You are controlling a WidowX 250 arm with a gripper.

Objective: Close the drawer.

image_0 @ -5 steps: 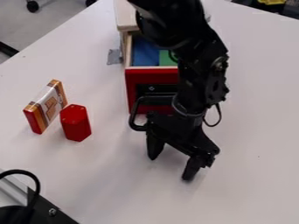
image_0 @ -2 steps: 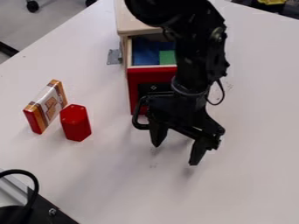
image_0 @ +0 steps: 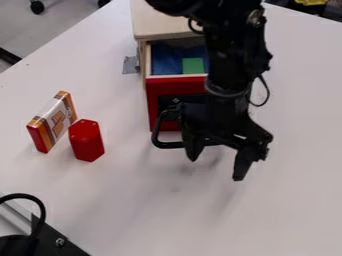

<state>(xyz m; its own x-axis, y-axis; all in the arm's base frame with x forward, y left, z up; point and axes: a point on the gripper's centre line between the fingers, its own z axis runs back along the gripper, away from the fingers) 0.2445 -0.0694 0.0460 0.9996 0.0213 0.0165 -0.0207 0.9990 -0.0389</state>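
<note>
Boxy red-fronted wooden drawer (image_0: 161,86), open

The black arm (image_0: 234,55) comes in from the top edge of the camera view, a little right of centre, and drops almost straight down to the wrist (image_0: 226,92), with a thin cable (image_0: 266,95) bowing out in a loop on the view's right side. Below it the black hand (image_0: 215,169) hangs pointing downward and tilted, so that its right-hand side in the view sits lower than its left. Its two fingers (image_0: 243,162) stand well apart, tips down, with a wide gap between them and nothing gripped.
</note>
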